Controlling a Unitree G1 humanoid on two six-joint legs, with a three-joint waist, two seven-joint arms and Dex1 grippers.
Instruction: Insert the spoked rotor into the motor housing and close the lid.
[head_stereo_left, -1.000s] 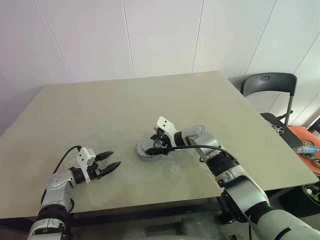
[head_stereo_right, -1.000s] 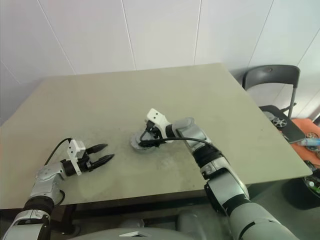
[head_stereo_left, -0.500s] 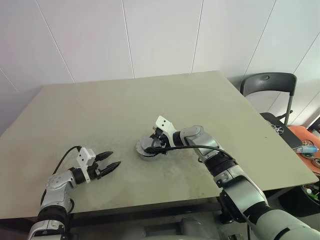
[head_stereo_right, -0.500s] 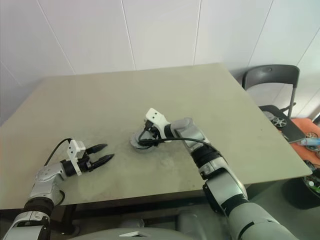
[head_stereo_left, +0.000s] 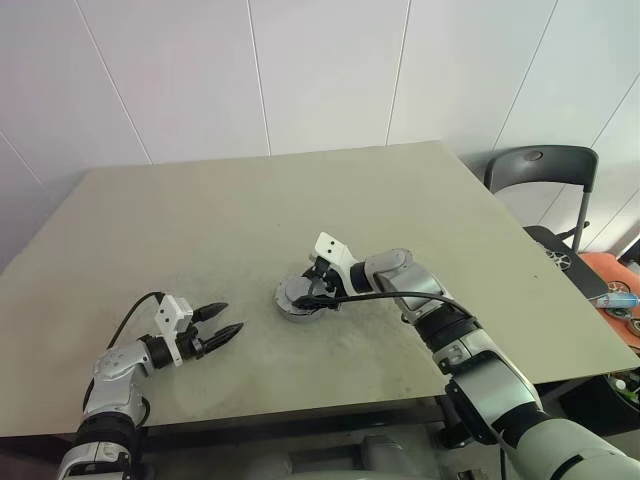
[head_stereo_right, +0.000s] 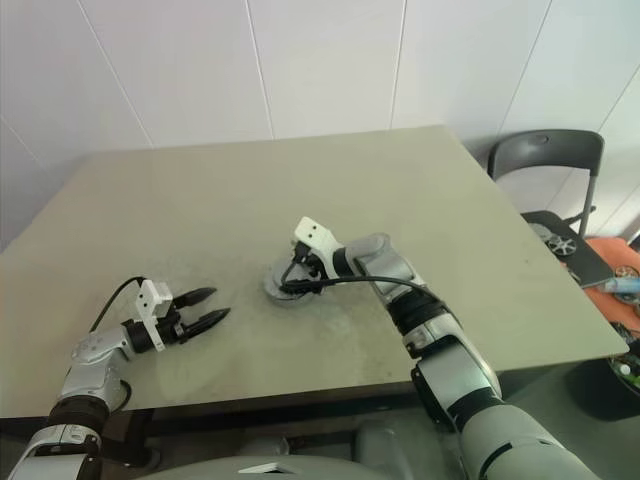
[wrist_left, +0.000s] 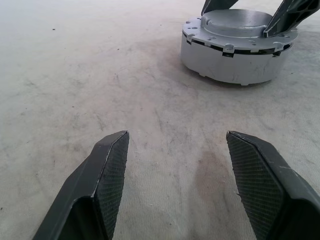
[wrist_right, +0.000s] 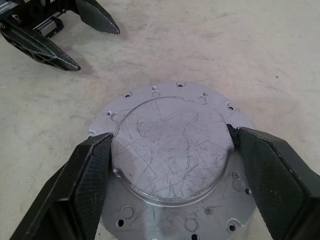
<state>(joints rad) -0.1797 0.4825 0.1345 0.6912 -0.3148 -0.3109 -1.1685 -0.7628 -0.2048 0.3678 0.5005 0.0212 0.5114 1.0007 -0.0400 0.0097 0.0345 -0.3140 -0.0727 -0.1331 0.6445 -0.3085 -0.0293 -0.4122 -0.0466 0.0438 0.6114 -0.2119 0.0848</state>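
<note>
On the table stands the round grey motor housing. The silvery lid, a holed plate with a raised scratched centre, lies flat on top of it. My right gripper reaches over it from the right, and its two black fingers press on opposite sides of the raised centre. My left gripper hovers low over the table to the left of the housing, open and holding nothing, a short way from it. The spoked rotor is hidden.
The beige table has bare room all round the housing. A black chair stands past the table's right edge, with a few small items near it.
</note>
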